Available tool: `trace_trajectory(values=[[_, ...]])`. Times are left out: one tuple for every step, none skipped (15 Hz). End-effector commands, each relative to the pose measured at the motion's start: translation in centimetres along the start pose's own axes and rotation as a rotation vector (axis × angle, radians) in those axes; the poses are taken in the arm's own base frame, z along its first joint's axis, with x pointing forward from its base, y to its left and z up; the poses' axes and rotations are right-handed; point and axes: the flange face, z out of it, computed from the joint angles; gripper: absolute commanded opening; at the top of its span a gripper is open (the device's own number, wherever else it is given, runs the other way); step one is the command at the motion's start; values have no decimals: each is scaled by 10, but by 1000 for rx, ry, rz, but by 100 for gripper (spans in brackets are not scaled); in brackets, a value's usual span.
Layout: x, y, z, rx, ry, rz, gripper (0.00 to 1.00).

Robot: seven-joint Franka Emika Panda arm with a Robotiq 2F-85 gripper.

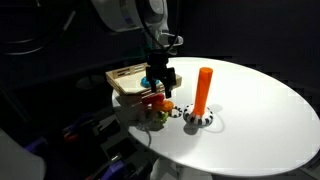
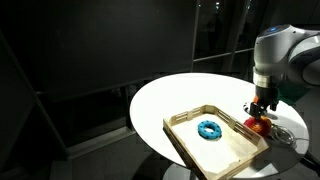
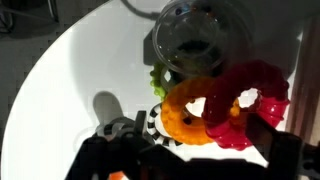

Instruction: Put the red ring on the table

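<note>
The small glossy red toy ring [image 3: 240,105] overlaps a glossy orange ring [image 3: 183,115] above the round white worktop [image 1: 250,100], under the fingers [image 1: 167,80]. They are open and do not pinch it. A poor hold could drag both rings.

Plain white table [image 1: 262,112], red ring [image 3: 262,85], orange ring [image 3: 180,122]

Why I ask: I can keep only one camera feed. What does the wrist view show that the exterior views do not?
Only the wrist view clearly shows the orange ring overlapping the red ring up close. Only the exterior views show the blue ring lying in the wooden tray and the upright orange peg. Both share the red ring and the white table.
</note>
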Motion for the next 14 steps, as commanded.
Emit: trace_trajectory(values=[[6, -5, 5, -13, 25, 8, 100], [7, -6, 6, -14, 26, 7, 100], [8, -7, 8, -18, 26, 8, 100], [9, -7, 10, -21, 24, 9, 100], [10, -8, 12, -23, 22, 10, 100], [10, -9, 14, -26, 20, 10, 100], [11, -9, 16, -28, 16, 10, 100], [11, -10, 18, -30, 13, 11, 100], [12, -10, 19, -31, 10, 10, 86], [12, -11, 21, -33, 7, 10, 74], [13, -11, 22, -34, 4, 11, 66], [13, -12, 22, -35, 3, 12, 56], [14, -12, 23, -36, 2, 12, 49], [14, -12, 22, -35, 2, 12, 41]])
